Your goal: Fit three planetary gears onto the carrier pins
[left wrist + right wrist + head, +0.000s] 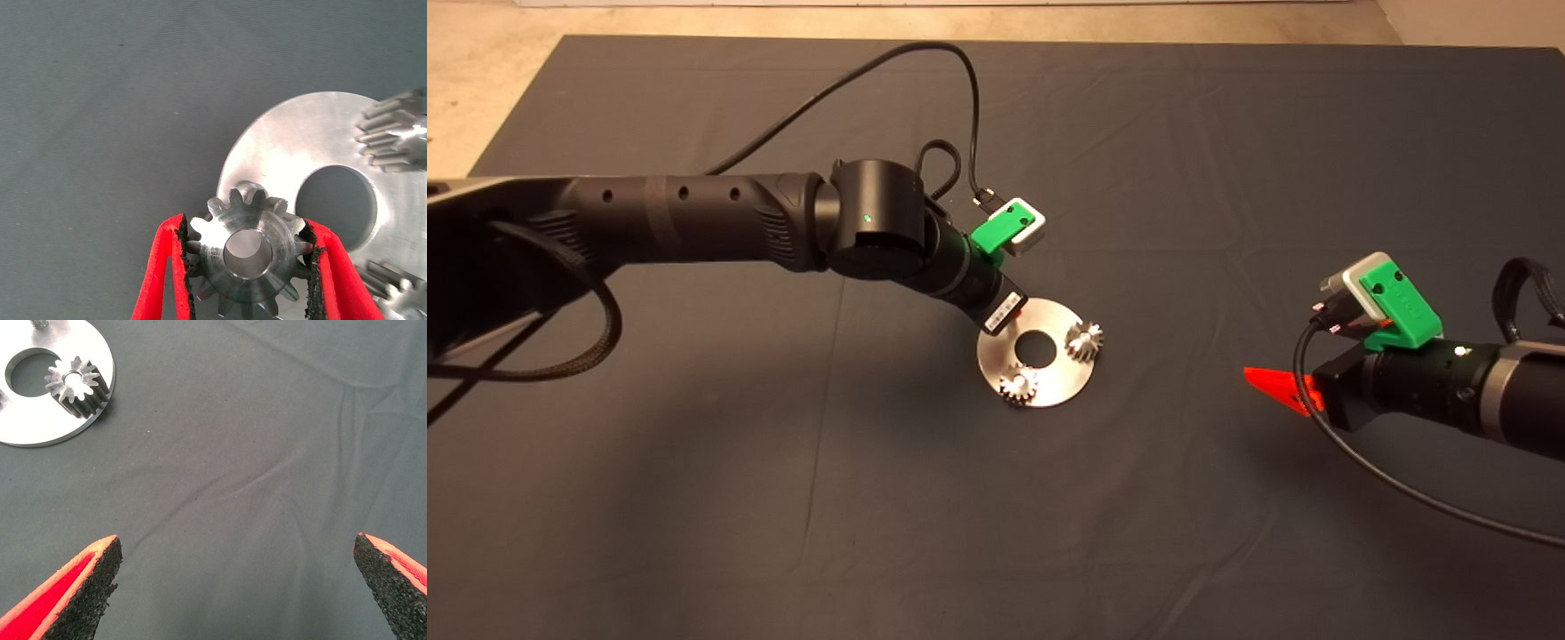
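A third gear (248,257), bore upright, is clamped in the left gripper (248,267) over the disc (1049,391) rim at ten o'clock; the pin beneath is hidden. Two gears (1018,385) (1084,340) are seated at seven and two o'clock. The right gripper (237,583) is held apart above the bench (1227,178).

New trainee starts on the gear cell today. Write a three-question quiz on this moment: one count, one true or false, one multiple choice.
1. How many planetary gears already sit on the disc?
2. True or false: the right gripper is shut on a gear.
3. What is the left gripper doing?
A. Waiting open beside the mat
B. Holding the third gear over the disc's edge
C. Lifting the disc

Key
1. Two: one gear and another gear.
2. False: its fingers are wide apart over bare mat, away from the disc.
3. B
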Robot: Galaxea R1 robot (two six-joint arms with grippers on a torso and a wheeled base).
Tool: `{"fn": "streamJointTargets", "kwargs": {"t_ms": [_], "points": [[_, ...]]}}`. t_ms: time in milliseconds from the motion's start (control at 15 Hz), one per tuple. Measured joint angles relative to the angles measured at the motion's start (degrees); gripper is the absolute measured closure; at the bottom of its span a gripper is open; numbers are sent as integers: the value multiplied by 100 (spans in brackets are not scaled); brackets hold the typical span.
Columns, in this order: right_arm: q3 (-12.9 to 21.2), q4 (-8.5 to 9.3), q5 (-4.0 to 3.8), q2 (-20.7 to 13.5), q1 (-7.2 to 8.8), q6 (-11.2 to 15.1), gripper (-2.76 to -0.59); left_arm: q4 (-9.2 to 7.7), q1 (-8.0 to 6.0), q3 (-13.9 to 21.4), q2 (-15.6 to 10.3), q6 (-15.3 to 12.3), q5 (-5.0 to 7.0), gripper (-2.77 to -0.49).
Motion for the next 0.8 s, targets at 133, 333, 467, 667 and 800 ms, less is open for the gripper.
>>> {"fn": "streamJointTargets", "kwargs": {"t_ms": [133,333,467,667,800], "points": [[0,-1,-2,2,0,0,-260,0,0,-17,2,0,-2,-64],[0,0,-2,44,0,0,-260,0,0,-17,24,0,-8,-64],[0,0,3,79,0,0,-260,2,0,-19,50,0,-22,-64],[9,0,-2,82,0,0,-260,3,1,-91,110,0,-22,-64],[11,0,-2,82,0,0,-260,2,1,-98,146,0,-29,-64]]}}
